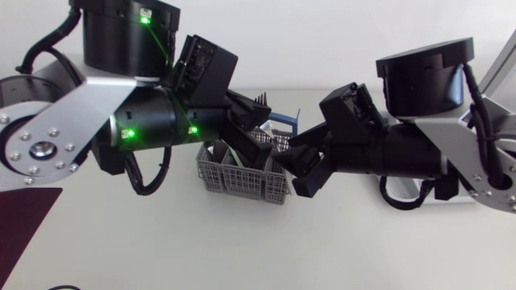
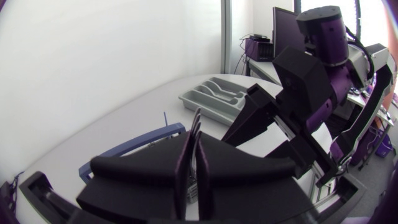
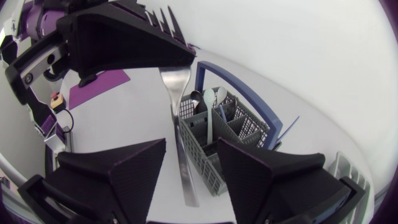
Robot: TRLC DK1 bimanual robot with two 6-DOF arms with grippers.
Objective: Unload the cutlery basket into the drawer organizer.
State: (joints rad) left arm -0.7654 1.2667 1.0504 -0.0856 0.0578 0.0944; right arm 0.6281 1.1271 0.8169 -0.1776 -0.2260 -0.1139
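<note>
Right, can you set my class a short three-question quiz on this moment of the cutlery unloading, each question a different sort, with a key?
1. True or false: the left gripper is shut on the fork.
2. The right gripper is: A) clamped on a spoon; B) open, with the fork's handle hanging between its fingers; C) resting inside the drawer organizer.
3. Fill the gap: the spoons stand in the grey ____ with the blue handle.

Key: 1 true. 2 B. 3 basket.
</note>
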